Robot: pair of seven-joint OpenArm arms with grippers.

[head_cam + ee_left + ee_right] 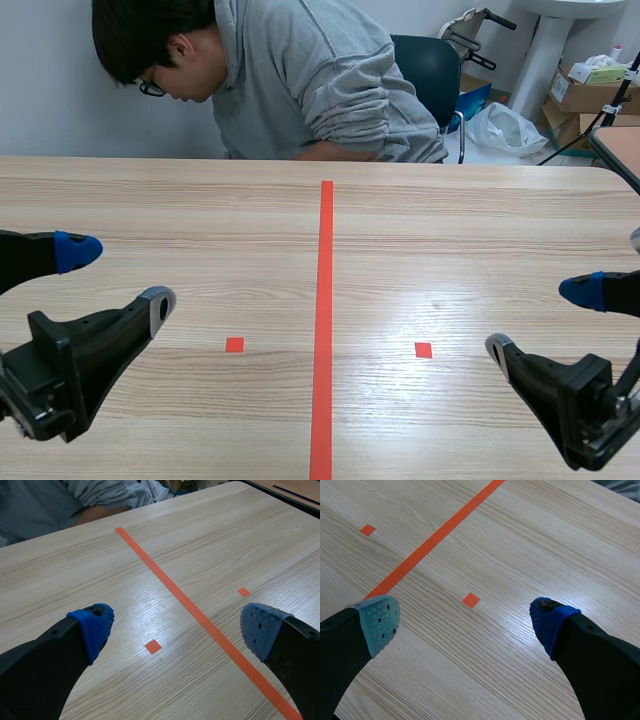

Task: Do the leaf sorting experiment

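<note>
Both grippers hang released, fingers spread wide with nothing between them: the left gripper point(122, 278) and the right gripper point(536, 320), well above the table point(450, 230). No leaves show ahead of, under or beside either. Leaves would likely be light, thin and easily torn, so a gentle pinch at the stem seems best. Beyond the grippers a person point(300, 90) leans down.

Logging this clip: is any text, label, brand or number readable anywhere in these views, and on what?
None can be read.
Cardboard boxes behind the table: any print is too small to read.
Table: no writing visible, only plain orange-red tape marks.
</note>
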